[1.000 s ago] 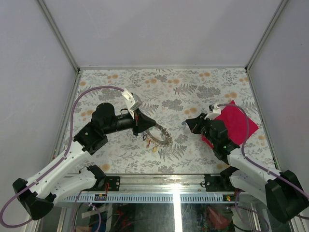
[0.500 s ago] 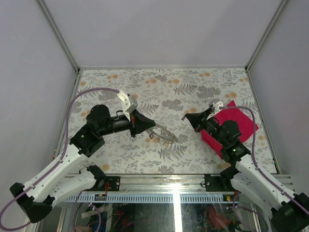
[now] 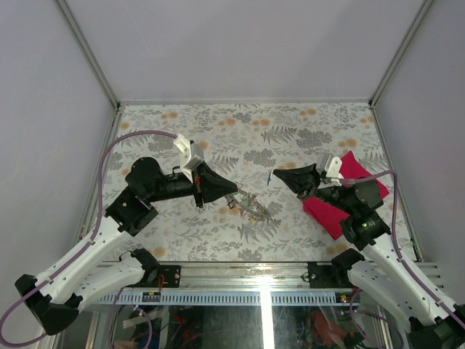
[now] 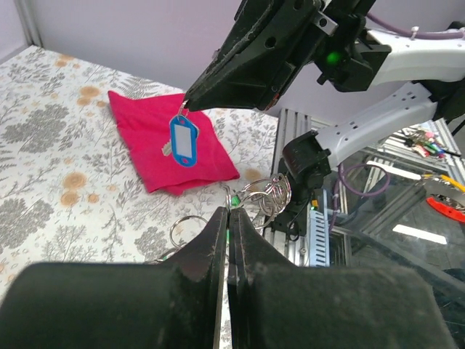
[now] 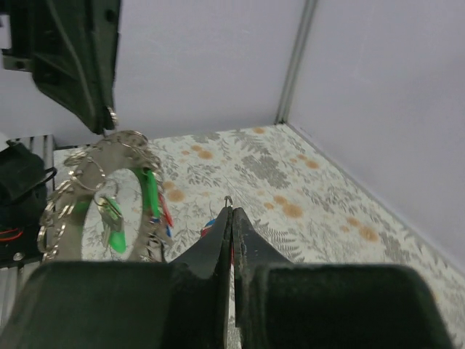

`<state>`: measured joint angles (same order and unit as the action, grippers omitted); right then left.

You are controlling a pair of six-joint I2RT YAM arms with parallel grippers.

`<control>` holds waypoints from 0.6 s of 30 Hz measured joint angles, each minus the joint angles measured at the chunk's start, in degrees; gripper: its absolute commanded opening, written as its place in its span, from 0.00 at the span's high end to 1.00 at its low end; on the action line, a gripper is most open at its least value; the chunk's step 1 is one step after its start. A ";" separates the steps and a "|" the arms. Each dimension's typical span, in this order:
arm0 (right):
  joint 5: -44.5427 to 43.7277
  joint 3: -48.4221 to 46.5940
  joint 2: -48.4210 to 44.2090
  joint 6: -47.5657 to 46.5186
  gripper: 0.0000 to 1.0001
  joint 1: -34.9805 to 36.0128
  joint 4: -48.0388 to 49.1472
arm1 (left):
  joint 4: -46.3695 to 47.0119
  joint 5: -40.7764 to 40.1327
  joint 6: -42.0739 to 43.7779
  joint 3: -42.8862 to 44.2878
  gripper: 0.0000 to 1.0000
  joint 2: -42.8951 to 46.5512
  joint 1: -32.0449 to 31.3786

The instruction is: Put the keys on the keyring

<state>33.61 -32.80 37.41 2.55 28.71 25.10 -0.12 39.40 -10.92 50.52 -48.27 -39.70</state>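
**Item 1: right gripper** (image 5: 231, 211). You are pinching its fingers fully together on the small loop of the blue-headed key (image 4: 184, 140). The key is dangling freely just below the fingertips. Judged reason: gripping by the loop is leaving that loop exposed for threading.

**Item 2: left gripper** (image 4: 228, 212). Its fingers are likewise pressing together, and you are holding the keyring (image 3: 252, 206) by its rim. The ring is hanging down and forward from the tip, tilted, with its face turning toward the right gripper. Judged reason: you are presenting the ring as a steady target.

**Item 3: gap.** The two tips are facing each other, near but apart. The key is not yet touching the ring.

**Item 4: green tag** (image 5: 115, 231). It is hanging inside the ring along with several small rings.

**Item 5: red cloth** (image 4: 142, 134). It is lying flat behind and beneath the right gripper.

**Item 6: table** (image 3: 290, 131). Its fern-print surface is lying below both grippers.
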 measured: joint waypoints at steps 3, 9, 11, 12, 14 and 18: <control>4.22 -2.14 0.48 -1.07 1.00 0.04 0.26 | 1.90 1.09 -1.29 0.04 1.00 -0.02 0.00; 10.19 -7.45 1.38 -1.25 1.00 0.15 1.49 | 5.27 2.71 -3.98 0.04 1.00 -0.11 0.00; 12.31 -7.58 1.38 -1.16 1.00 0.15 2.95 | 6.78 3.32 -5.09 0.04 1.00 -0.11 0.00; 13.18 -7.56 1.38 -1.01 1.00 0.17 3.87 | 7.56 3.63 -5.70 0.04 1.00 -0.11 0.00; 14.58 -7.52 1.51 -0.76 1.00 0.17 5.73 | 9.18 4.22 -6.80 0.04 1.00 -0.11 0.00; 16.39 -7.52 2.01 0.17 1.00 0.17 8.85 | 11.13 4.76 -8.17 0.04 1.00 -0.11 0.00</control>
<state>50.00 -40.32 39.42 2.72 28.88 33.95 11.00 44.16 -19.09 50.57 -48.38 -39.70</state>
